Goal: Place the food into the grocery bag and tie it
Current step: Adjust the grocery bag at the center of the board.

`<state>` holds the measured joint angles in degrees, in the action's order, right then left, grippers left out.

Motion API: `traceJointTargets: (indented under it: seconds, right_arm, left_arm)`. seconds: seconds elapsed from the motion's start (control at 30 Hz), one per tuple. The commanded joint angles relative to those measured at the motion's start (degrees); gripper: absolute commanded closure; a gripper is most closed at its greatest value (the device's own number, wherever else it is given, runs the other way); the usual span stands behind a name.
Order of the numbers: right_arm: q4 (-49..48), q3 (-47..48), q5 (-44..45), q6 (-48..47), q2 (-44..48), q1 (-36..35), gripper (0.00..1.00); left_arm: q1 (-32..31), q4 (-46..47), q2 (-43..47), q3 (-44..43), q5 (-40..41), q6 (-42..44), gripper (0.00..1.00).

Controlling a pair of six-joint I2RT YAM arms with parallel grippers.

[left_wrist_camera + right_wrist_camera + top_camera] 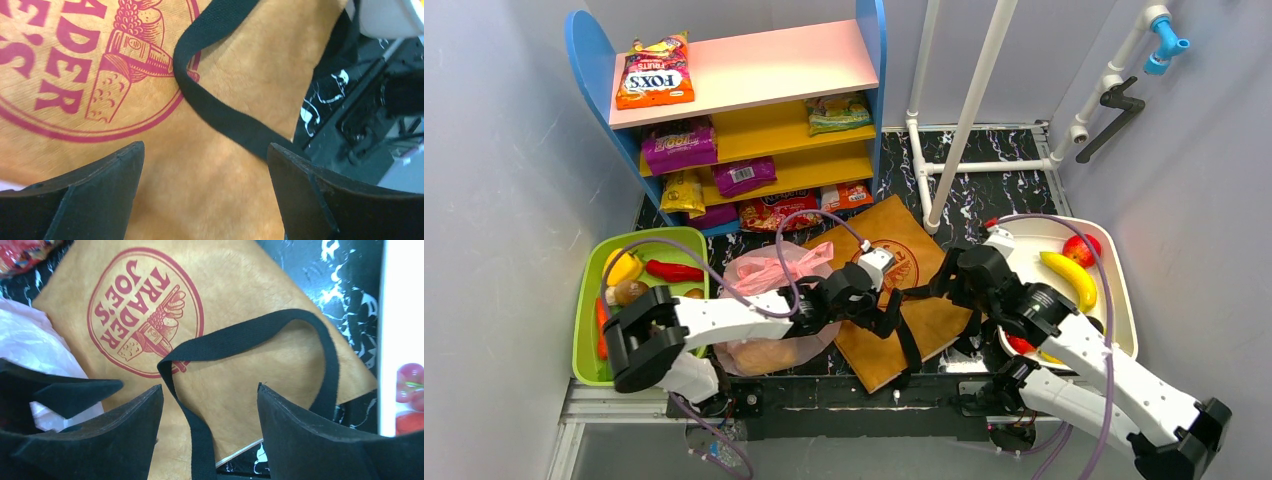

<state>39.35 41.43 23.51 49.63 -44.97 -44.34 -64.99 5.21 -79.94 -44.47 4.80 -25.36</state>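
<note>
The left jaws and right jaws both gape wide, empty, over the stiff brown paper bag (240,290); the crinkly pink plastic bag (769,275) lies just beside it, under the left arm (724,318).

The top view looks steeply down from above and behind the arm bases, across the black marbled table (989,190) to the far blue-sided shelf (589,60). Both wrist views look down past their own black fingers (75,200) (100,440) onto the flat brown paper bag (924,320) (210,200) (240,285), the left one closer. All three views share the bag's round red logo (904,270) (100,65) (145,310).
</note>
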Motion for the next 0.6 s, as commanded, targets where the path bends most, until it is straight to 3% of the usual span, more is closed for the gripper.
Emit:
traceJointTargets:
  seconds: [0.0,0.2,0.33,0.4,0.47,0.53,0.57]
  right_arm:
    - [2.49,0.32,6.34,0.12,4.88,0.13,0.24]
    - [3.76,-0.15,6.73,-0.05,7.02,0.14,0.24]
    - [3.10,-1.47,6.12,0.04,8.09,0.13,0.24]
    - [2.70,-2.01,5.88,0.18,8.36,0.13,0.24]
    - [2.52,-2.14,5.60,0.22,8.33,0.13,0.24]
    - [2.44,-2.14,5.35,0.16,8.35,0.12,0.25]
    - [2.40,-2.10,5.21,-0.16,8.47,0.13,0.25]
  left_arm:
    - [-0.40,8.47,-6.93,-2.06,3.39,-7.04,0.07]
    - [-0.66,6.96,-17.13,-7.71,3.71,-9.20,0.13]
    - [-0.67,7.73,-20.00,-8.87,4.63,-9.87,0.37]
    - [-0.62,6.36,-21.81,-10.61,4.83,-10.01,0.44]
    - [-0.66,5.36,-22.96,-11.72,5.02,-10.03,0.65]
    - [-0.66,4.71,-23.19,-12.19,5.33,-9.96,0.97]
    - [-0.66,3.84,-22.98,-12.58,5.75,-9.71,1.00]
